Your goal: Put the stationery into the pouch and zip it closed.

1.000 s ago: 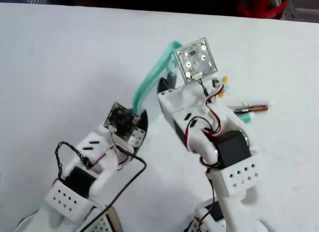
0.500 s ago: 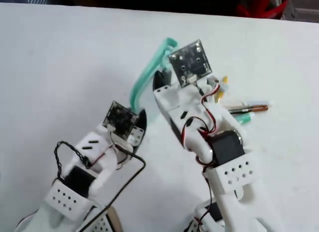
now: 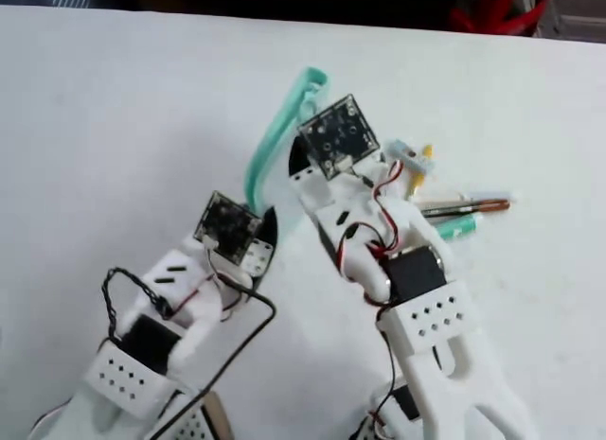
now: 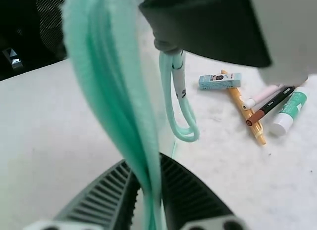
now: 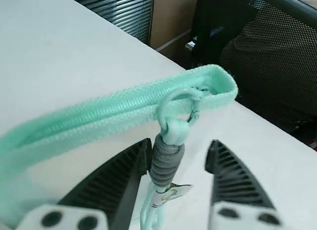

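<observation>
**Two pincers on one mint-green pouch**

One long mint-green fabric pouch point(image 3: 270, 142) is held edge-up between the two arms over the white counter point(image 3: 114, 99). In the high view it runs from its zip end near 12 o'clock down to its lower end near 7 o'clock.

The left arm comes in from the 7 o'clock corner of the counter. The left pincer point(image 4: 146, 165) is closed tight on the pouch's lower end, with the fabric pinched flat between its ribbed black fingers point(image 4: 190, 190).

The right arm comes in from about 5 o'clock, and the right pincer point(image 5: 179, 143) sits at the zip end. It is partly open and clamps nothing. The grey ribbed zip pull point(image 5: 167, 158) hangs between its fingers, resting against one of them with a clear gap to the other. The pull hangs from a mint-coloured ring point(image 5: 179, 102) at the pouch's end corner. In the left wrist view, a mint cord loop point(image 4: 181, 116) dangles below it.

All the stationery lies on the counter outside the pouch, toward 3 o'clock from it in the high view. It makes a loose cluster:
- a pale-blue box-shaped eraser point(image 4: 220, 80), nearest the pouch
- an orange pen point(image 4: 237, 94) just beside the eraser
- a white-and-pink pen point(image 4: 262, 95) lying across the orange pen
- a dark pen with a brown tip point(image 4: 270, 105), also lying across the orange pen
- a green-and-white glue stick point(image 4: 290, 109), farthest from the pouch
</observation>
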`<state>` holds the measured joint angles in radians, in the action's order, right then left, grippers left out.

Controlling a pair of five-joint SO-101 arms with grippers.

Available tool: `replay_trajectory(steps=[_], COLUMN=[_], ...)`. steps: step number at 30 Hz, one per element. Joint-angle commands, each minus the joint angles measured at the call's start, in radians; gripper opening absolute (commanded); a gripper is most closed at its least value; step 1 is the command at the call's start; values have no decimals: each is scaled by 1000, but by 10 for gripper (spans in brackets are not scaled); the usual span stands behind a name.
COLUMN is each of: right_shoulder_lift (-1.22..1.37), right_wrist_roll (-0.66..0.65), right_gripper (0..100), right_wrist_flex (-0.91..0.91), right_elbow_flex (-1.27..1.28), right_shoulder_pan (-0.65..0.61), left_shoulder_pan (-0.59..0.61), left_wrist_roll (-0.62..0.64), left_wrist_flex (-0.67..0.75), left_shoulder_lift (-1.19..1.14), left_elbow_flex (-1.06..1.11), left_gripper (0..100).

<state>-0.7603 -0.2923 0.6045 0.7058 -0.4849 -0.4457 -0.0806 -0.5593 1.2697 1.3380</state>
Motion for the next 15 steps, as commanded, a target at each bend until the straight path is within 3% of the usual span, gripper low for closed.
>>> replay_trajectory(steps=[1, 6, 9, 11, 15], right_shoulder_lift=[-19, -119, -205, -226, -225], right_wrist_roll=[-54, -66, -68, -68, -63], right_gripper=[66, 47, 19, 20, 20], right_wrist_flex=[-18, 33, 77, 111, 136], right_elbow_flex=[-6, -2, -2, 0, 2], right_shoulder_pan=[-5, -5, -7, -12, -5], left_shoulder_pan=[-5, -4, -4, -4, 15], left_wrist_roll=[2, 6, 11, 57, 135], left_wrist_flex=[14, 21, 21, 21, 20], left_shoulder_lift=[1, 1, 2, 2, 4], left_elbow_flex=[-5, -5, -6, -11, -35], left_gripper=[23, 26, 101, 156, 175])
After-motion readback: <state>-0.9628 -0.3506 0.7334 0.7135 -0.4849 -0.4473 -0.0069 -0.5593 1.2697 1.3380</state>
